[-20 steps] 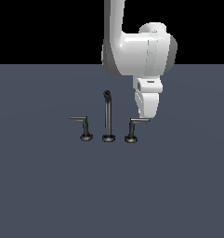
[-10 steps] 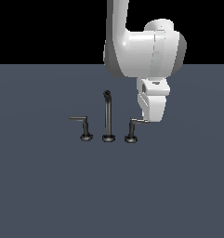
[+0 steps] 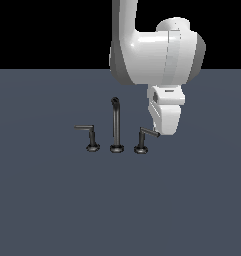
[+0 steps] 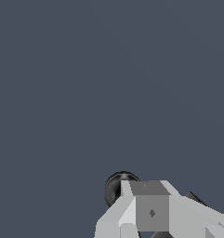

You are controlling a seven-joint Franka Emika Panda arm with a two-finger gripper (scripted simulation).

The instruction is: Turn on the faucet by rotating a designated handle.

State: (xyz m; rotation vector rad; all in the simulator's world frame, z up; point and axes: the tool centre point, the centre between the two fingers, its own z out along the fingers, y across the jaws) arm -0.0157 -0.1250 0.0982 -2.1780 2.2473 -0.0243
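While the three-piece faucet (image 3: 116,125) stands where it stood a second ago on the dark tabletop (image 3: 52,200), the exterior view shows that the arm has drifted toward that view's right and a little lower; its white wrist block now hangs just beside the designated handle (image 3: 145,138), the lever on the exterior view's right of the tall spout (image 3: 115,122); the handle's thin bar, which lay level and pointed to that side a second ago, now looks shorter and tilted, its far end meeting the lower edge of the fingers (image 3: 157,131), so I judge that the push has begun and the lever has started to swing; the twin lever (image 3: 88,136) on the exterior view's left keeps its bar level and untouched, well apart from the arm; whether the fingers are spread or closed cannot be told from here, since the wrist body hides them; in the wrist view, the pale blocky fingers (image 4: 148,211) fill the lower corner, with a dark rounded shape, probably the handle's round base (image 4: 115,186), just behind them and a sliver of dark bar at their far side; the gap between them is cut off by the frame edge, so their spread stays unknown; rotation seems only partly done, and continued sideways pressure looks needed.
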